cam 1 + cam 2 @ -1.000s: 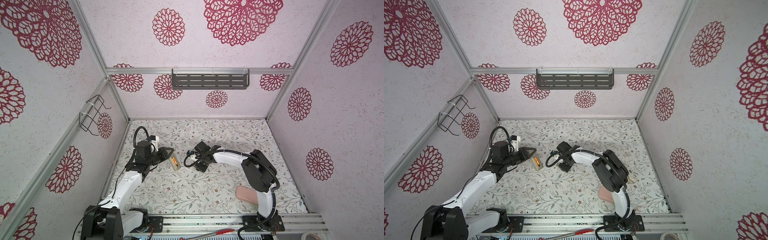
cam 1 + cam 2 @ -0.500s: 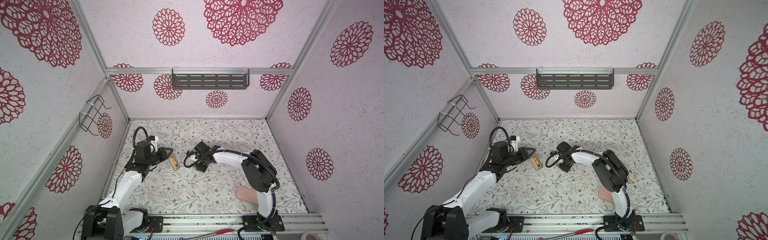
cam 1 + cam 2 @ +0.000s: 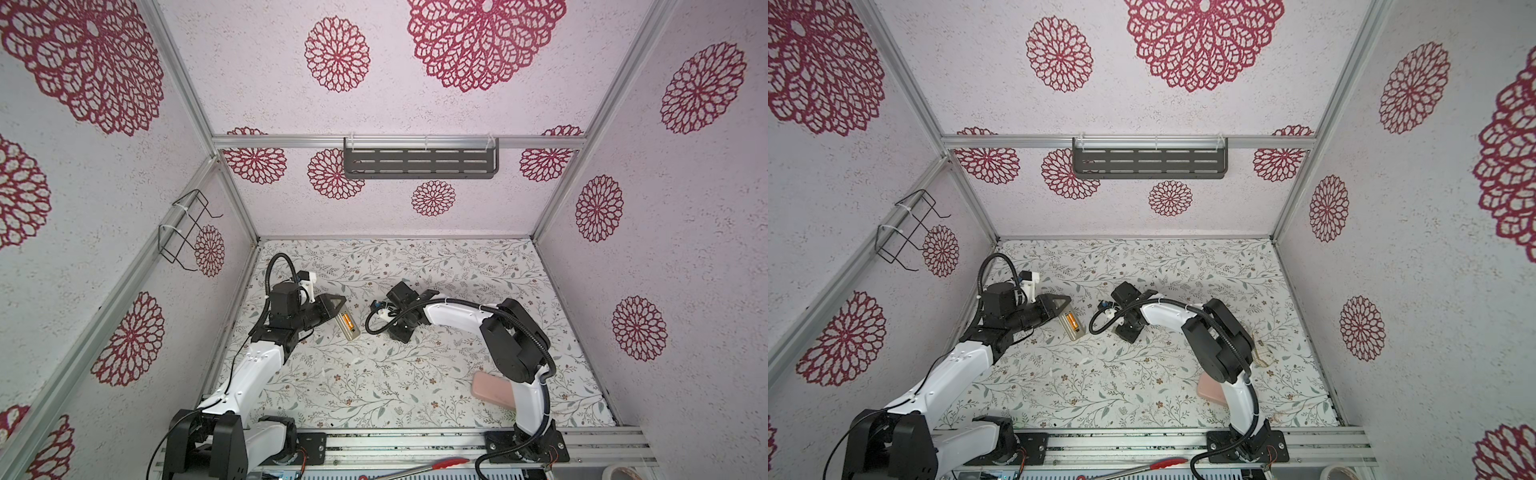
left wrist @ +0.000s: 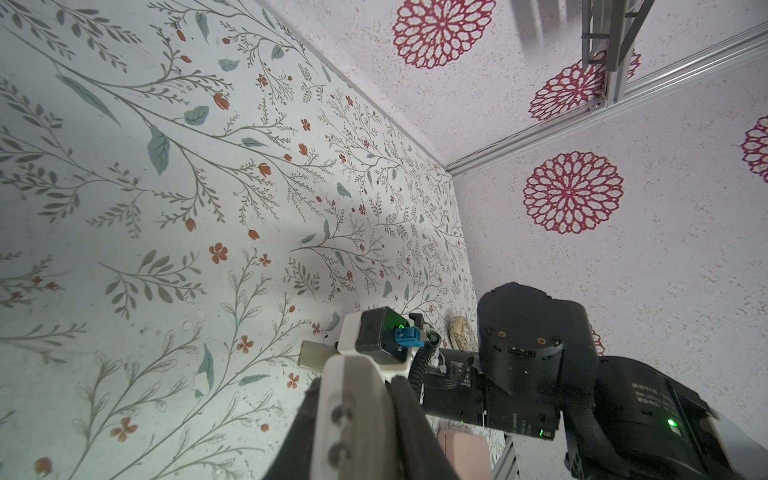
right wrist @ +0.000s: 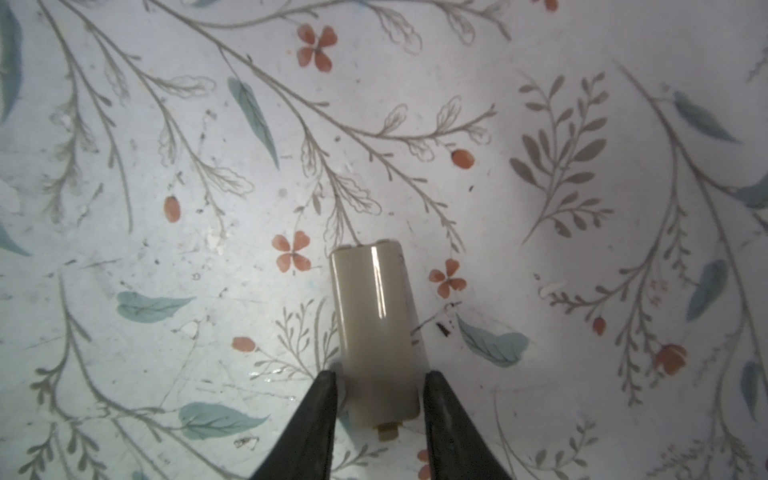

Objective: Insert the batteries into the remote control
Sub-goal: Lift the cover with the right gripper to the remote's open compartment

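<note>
The left gripper is closed on one end of the remote control, which is held back-up, left of the middle of the table, with an orange battery in its open compartment. The jaws of the right gripper are set apart, one on each side of a beige battery cover on the table, and a thin gap is left at one side. The cover is shown only by the wrist views, the battery only by the top views.
</note>
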Robot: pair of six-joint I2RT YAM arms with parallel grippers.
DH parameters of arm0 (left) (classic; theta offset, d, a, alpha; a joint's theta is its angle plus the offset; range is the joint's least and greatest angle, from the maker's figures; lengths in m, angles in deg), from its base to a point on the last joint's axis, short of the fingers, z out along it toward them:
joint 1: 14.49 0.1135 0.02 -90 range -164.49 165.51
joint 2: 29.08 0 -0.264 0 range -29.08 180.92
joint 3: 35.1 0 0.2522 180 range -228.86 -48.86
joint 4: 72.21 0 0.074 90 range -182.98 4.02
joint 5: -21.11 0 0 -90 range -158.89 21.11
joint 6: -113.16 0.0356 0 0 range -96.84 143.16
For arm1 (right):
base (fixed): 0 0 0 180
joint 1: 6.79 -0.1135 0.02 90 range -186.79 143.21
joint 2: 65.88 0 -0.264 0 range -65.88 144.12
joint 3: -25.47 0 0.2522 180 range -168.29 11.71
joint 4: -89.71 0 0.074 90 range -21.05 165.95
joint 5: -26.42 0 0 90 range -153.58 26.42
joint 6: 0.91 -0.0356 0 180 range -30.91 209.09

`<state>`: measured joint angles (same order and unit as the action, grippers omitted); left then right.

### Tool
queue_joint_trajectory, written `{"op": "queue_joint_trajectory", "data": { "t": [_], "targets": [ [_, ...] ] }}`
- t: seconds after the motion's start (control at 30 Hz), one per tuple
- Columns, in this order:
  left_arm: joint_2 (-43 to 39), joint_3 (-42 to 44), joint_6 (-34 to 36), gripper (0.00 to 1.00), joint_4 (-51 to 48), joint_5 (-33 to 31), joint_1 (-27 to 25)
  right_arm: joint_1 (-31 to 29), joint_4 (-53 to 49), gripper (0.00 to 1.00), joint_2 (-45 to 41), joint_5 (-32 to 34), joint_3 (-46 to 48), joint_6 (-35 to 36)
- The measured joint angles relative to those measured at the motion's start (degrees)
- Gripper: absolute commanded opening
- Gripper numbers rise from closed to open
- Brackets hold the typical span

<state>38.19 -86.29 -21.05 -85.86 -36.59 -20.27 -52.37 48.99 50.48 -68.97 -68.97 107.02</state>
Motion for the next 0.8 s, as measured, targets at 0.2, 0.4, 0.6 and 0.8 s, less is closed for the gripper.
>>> {"op": "queue_joint_trajectory", "data": {
  "t": [0.2,0.4,0.6,0.8],
  "targets": [
    [0.3,0.1,0.0,0.0,0.0,0.0,0.1,0.0,0.0,0.27,0.0,-0.5,0.0,0.0],
    [0.7,0.2,-0.3,0.0,0.2,-0.1,0.1,0.0,2.0,0.2,-0.8,-0.9,1.7,-1.1],
    [0.7,1.7,-1.3,0.0,2.4,-1.4,0.1,-0.1,4.7,0.15,-5.8,-0.7,8.8,-7.7],
    [1.7,3.8,-4.0,0.0,8.6,-2.3,0.2,-1.8,4.9,0.14,-15.2,0.9,14.3,-16.5]
  ]
}}
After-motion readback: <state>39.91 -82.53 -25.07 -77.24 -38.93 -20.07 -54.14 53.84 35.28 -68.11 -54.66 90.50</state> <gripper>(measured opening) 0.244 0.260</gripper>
